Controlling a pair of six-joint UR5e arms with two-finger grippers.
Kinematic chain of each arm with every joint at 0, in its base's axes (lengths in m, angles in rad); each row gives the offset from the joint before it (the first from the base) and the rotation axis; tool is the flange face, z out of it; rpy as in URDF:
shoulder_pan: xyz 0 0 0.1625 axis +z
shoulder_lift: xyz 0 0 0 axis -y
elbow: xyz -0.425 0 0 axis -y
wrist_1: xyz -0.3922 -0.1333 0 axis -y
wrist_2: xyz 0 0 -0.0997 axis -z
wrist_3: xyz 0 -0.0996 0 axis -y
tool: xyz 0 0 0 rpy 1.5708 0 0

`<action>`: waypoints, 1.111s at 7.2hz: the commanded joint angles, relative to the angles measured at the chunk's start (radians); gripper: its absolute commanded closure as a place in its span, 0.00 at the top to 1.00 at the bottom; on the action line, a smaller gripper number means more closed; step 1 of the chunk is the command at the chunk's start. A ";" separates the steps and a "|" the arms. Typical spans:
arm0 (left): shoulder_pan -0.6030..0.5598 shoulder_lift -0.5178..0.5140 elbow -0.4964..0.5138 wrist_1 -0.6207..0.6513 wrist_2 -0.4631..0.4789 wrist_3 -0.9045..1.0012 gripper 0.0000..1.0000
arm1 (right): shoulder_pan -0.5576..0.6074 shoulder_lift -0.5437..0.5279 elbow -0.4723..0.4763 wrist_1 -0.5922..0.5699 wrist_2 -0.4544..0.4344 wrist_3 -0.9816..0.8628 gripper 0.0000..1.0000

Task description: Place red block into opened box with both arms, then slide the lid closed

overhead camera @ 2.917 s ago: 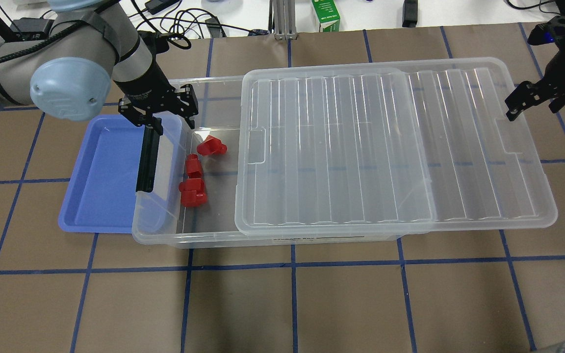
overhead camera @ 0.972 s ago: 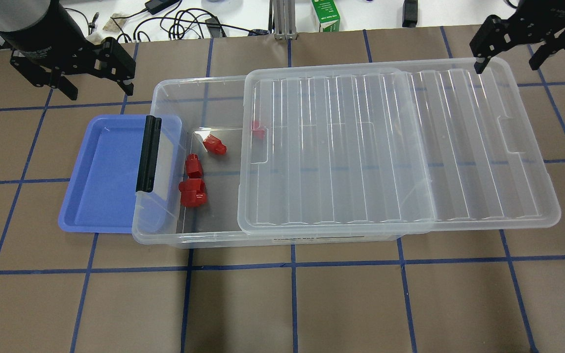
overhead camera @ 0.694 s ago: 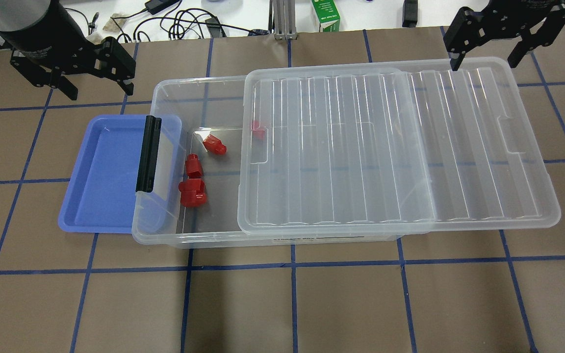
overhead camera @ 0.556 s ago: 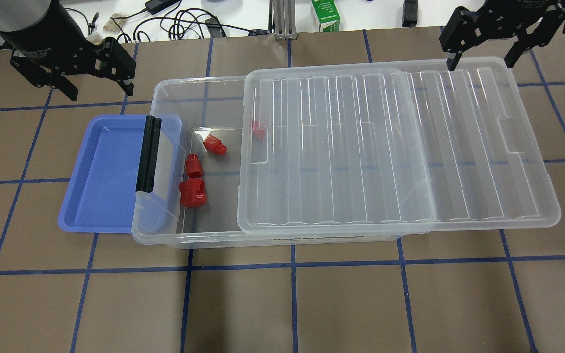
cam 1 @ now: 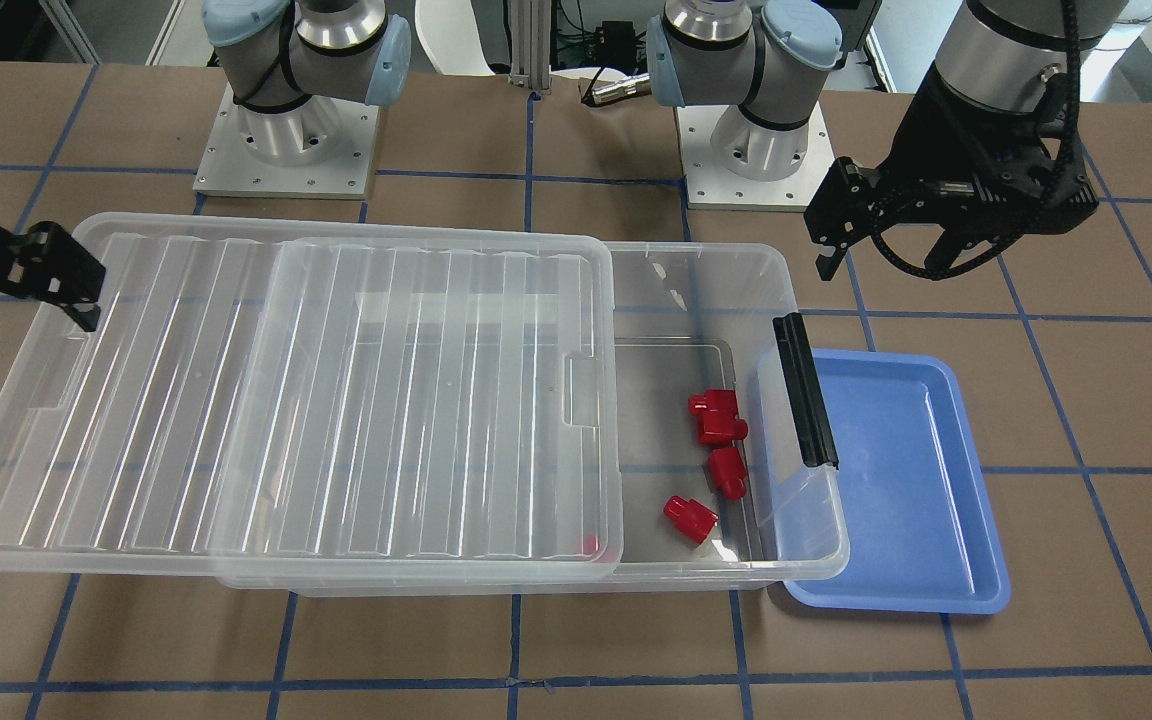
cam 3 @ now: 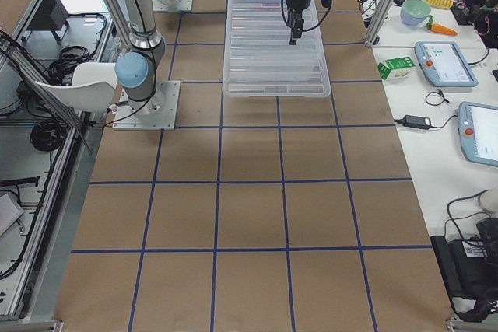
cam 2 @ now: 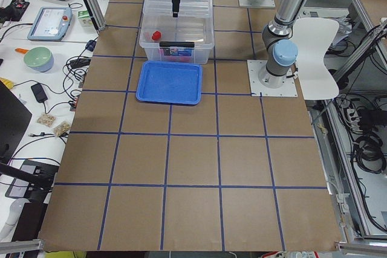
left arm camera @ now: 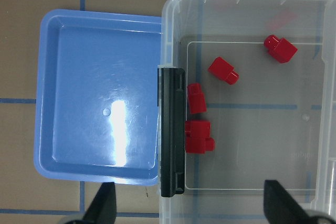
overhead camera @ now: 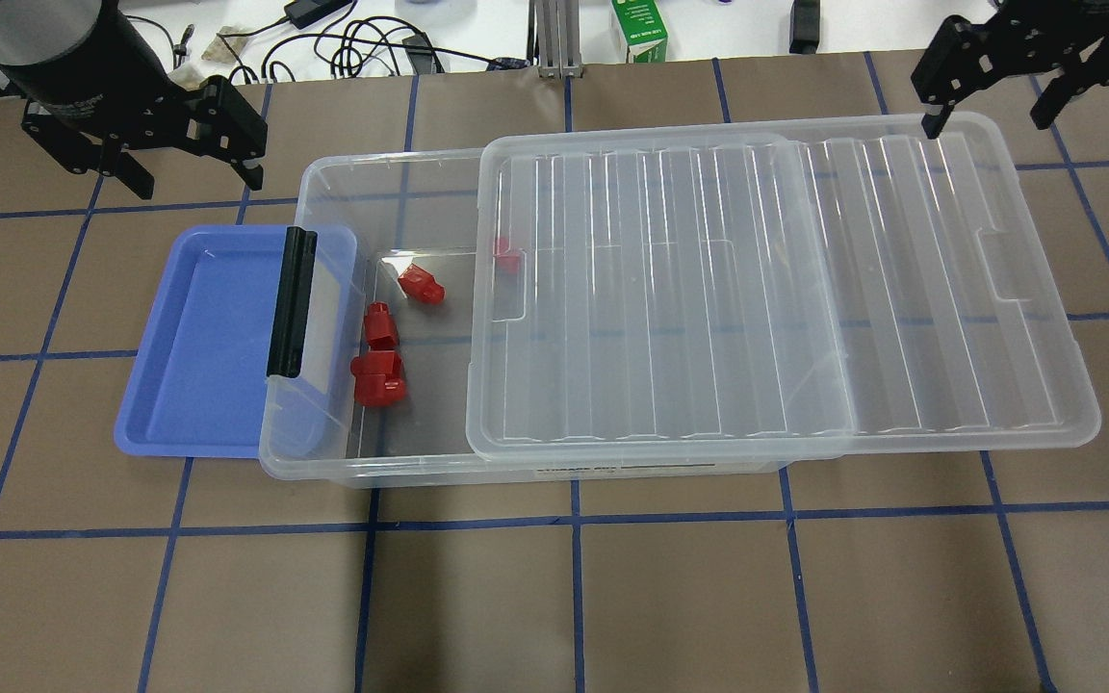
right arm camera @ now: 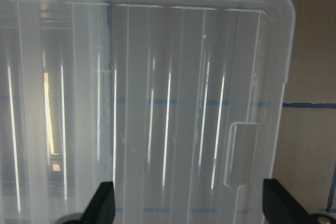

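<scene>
– On the floor of the box point(overhead camera: 391, 162), at its uncovered end, you have the red block point(left arm camera: 281, 49). It lies close to the lid's short edge, and from overhead you see it through the clear plastic.

– You also have three more red pieces point(left arm camera: 198, 136) loose on that same floor. They sit between the block and the black latch point(overhead camera: 291, 303).

– Your lid point(overhead camera: 786, 289) lies flat on the box and covers most of it. Only the latch end is left uncovered. The lid's other end hangs out past the box, toward the table's end on the robot's right.

– At the latch end you have the blue tray point(overhead camera: 198, 346), toward the table's end on the robot's left. The box's rim overlaps the tray's edge in the overhead view.

– Your left tool point(overhead camera: 196, 168) hangs high above the table near the box's latch end. Its fingers are spread and hold nothing.

– Your right tool point(overhead camera: 988, 106) hangs high over the lid's overhanging end. Its fingers are spread too, with nothing between them. They are well clear of the plastic.
</scene>
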State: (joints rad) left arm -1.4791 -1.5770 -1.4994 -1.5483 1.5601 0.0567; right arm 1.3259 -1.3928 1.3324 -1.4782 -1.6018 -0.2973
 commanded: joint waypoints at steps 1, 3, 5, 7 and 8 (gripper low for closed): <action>-0.001 0.000 -0.002 0.002 0.002 0.002 1.00 | -0.153 0.041 0.001 -0.017 -0.001 -0.211 1.00; -0.001 0.000 -0.001 0.002 0.002 0.000 1.00 | -0.261 0.135 0.016 -0.103 -0.003 -0.347 1.00; -0.001 0.000 -0.001 0.007 0.000 0.005 1.00 | -0.292 0.190 0.021 -0.116 -0.006 -0.376 1.00; -0.001 0.000 -0.002 0.007 -0.002 0.002 1.00 | -0.292 0.199 0.100 -0.183 -0.007 -0.352 1.00; -0.001 0.000 -0.004 0.007 -0.002 0.002 1.00 | -0.292 0.181 0.143 -0.183 -0.006 -0.286 1.00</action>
State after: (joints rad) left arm -1.4803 -1.5769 -1.5021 -1.5418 1.5587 0.0588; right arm 1.0347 -1.1992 1.4248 -1.6472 -1.6086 -0.6388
